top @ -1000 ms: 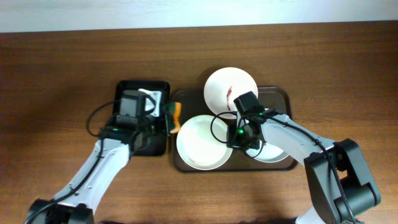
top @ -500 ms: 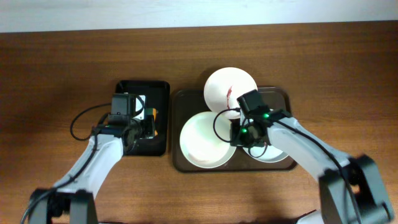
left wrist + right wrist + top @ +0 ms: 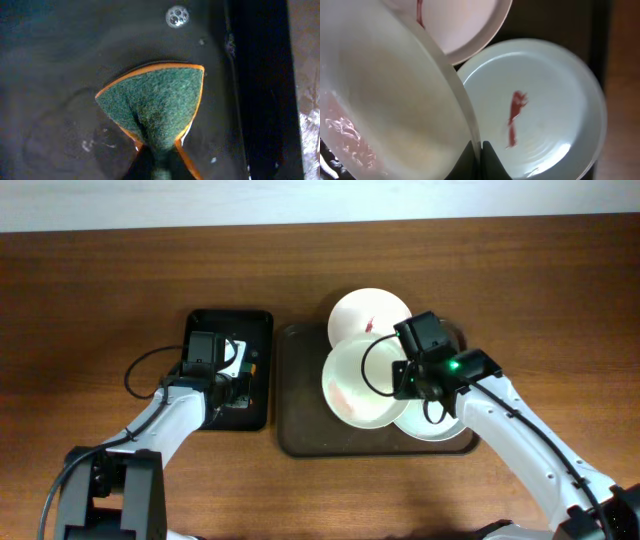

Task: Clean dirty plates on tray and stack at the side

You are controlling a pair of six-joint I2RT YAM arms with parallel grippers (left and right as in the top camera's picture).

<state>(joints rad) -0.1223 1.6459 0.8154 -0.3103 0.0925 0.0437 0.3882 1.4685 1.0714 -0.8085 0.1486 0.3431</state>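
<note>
My right fingers (image 3: 402, 377) are clamped narrow on the rim of the held plate (image 3: 360, 383), which is tilted up above the brown tray (image 3: 295, 435). My left fingers (image 3: 238, 372) pinch a folded green sponge (image 3: 152, 107), pressed into the wet black tray (image 3: 225, 320).

Progress, my read: early. All three plates are over the brown tray, so there is no stack at the side yet. The held plate (image 3: 385, 100) looks half done, with a pale pink film and wet glare left of my right fingers (image 3: 480, 159). The far plate (image 3: 370, 315), beyond those fingers and hanging over the tray's far rim, has a red smear. The third plate (image 3: 437, 425) lies flat on the tray below the fingers and is not cleaned. Left to do: finish this one, wipe the other two, stack all three on the surface.

View differences:
- **Right wrist:** it shows the third plate's (image 3: 545, 115) red streak, which the arm covers from overhead, plus the pink film.
- **Left wrist:** it shows the sponge fold, bubbles and water, with the left fingers (image 3: 157, 169) barely visible at the bottom edge. From overhead the sponge is only an orange speck.
- **Overhead:** it is the only view that shows both trays and the bare wood around them.
</note>
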